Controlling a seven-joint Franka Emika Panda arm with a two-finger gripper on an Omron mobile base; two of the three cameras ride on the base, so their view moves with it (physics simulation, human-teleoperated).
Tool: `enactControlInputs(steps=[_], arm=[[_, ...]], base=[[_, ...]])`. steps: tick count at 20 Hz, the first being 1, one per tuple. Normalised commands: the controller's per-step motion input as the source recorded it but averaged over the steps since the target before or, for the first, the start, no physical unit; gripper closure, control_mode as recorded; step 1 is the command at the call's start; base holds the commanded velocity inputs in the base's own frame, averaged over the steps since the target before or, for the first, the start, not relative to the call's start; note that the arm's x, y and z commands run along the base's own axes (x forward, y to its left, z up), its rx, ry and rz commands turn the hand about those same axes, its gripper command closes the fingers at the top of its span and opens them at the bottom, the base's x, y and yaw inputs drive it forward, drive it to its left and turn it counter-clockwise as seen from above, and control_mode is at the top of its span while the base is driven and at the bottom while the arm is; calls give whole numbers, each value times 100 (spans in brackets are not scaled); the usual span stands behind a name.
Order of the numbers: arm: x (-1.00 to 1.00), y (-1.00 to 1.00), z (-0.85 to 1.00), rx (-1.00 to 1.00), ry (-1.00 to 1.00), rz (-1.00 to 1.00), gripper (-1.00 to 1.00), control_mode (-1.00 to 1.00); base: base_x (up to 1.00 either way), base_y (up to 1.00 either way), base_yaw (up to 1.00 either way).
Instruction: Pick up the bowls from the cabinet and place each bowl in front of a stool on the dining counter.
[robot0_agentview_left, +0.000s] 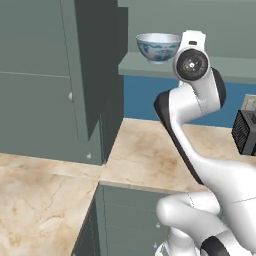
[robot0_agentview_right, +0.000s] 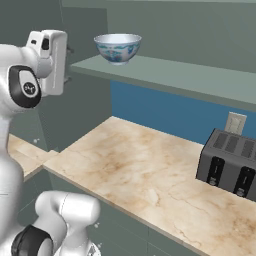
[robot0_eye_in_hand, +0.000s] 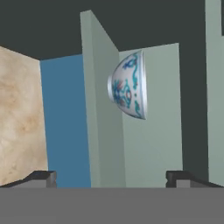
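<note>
Task early, nothing delivered. Blue-patterned bowl sits upright on cabinet shelf, near its left end, untouched. Gripper faces it from short of the shelf, jaws spread wide, empty. Pick and placing all left.

We see one bowl, deep white porcelain painted with a blue and teal pattern, standing upright on its small foot on the grey-green shelf board of the open cabinet, near the board's front edge; in the rolled hand view we find it turned sideways, its foot against the shelf and its rim facing right
</note>
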Motion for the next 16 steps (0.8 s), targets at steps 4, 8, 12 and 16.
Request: enactControlInputs(steps=[4, 8, 12, 16], arm=[[35, -6, 0, 2, -2, 5, -100, -100], [23, -4, -1, 0, -5, 6, -100, -100], [35, -7, 0, 0, 0, 3, -100, -100], [42, -1, 0, 0, 2, 0, -100, -100]], base=[[0, 0, 0], [0, 0, 0], [0, 0, 0], [0, 0, 0]])
